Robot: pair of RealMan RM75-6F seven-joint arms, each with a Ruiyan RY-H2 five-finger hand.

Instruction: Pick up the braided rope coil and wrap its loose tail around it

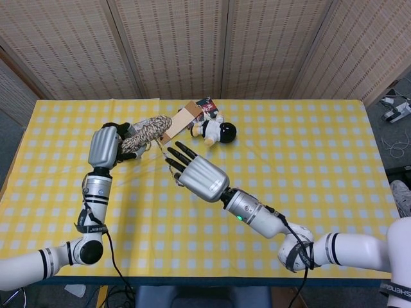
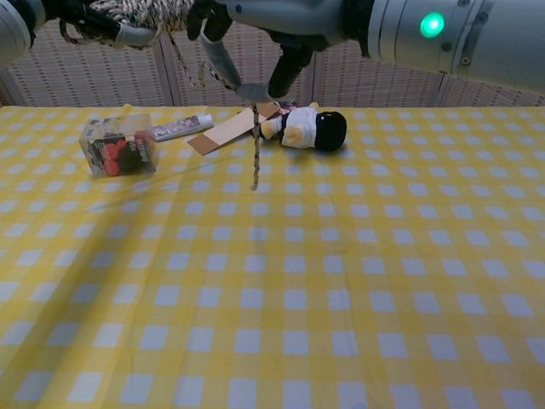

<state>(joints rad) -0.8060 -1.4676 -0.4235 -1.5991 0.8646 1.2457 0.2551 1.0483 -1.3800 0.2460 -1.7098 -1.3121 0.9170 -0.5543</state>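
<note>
My left hand (image 1: pixel 108 145) holds the braided rope coil (image 1: pixel 145 131) up above the table's far left part. In the chest view the coil (image 2: pixel 140 10) sits at the top edge, with the left hand (image 2: pixel 38 12) at the corner. The loose tail (image 1: pixel 162 151) runs from the coil down to my right hand (image 1: pixel 196 176), which pinches it between its fingers. Seen from the chest, the right hand (image 2: pixel 277 19) is high up and the tail's end (image 2: pixel 254 149) hangs straight down from it, its tip just over the cloth.
On the yellow checked cloth at the back lie a clear box of red items (image 2: pixel 119 145), a tube (image 2: pixel 181 128), a cardboard strip (image 2: pixel 223 132) and a black-and-white plush toy (image 2: pixel 305 128). The wicker screen stands behind the table.
</note>
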